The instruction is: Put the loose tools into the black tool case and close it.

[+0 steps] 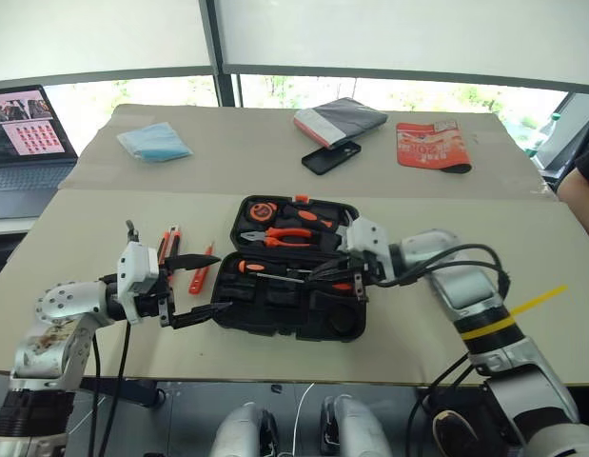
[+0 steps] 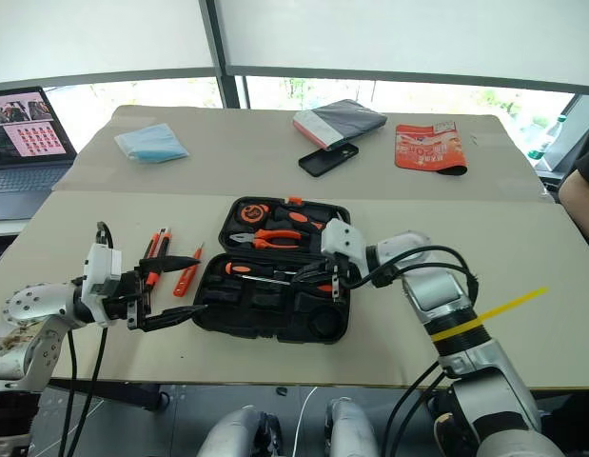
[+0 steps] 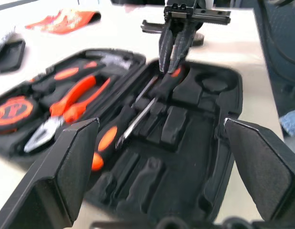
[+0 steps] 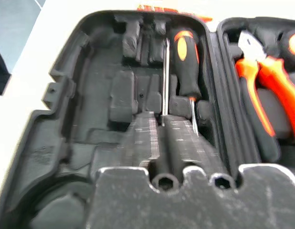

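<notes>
While the black tool case lies open mid-table near the front edge, I see my right gripper pressed together over its front half, left gripper spread beside its left end.

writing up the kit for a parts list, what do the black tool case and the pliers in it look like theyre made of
The black tool case looks like moulded matte plastic: rounded corners and tool-shaped slots formed into its inside, no sheen. The pliers seem to have bare metal jaws, pale grey and slightly shiny, with orange handle sleeves that look like plastic or rubber; which of the two cannot be told.
</notes>
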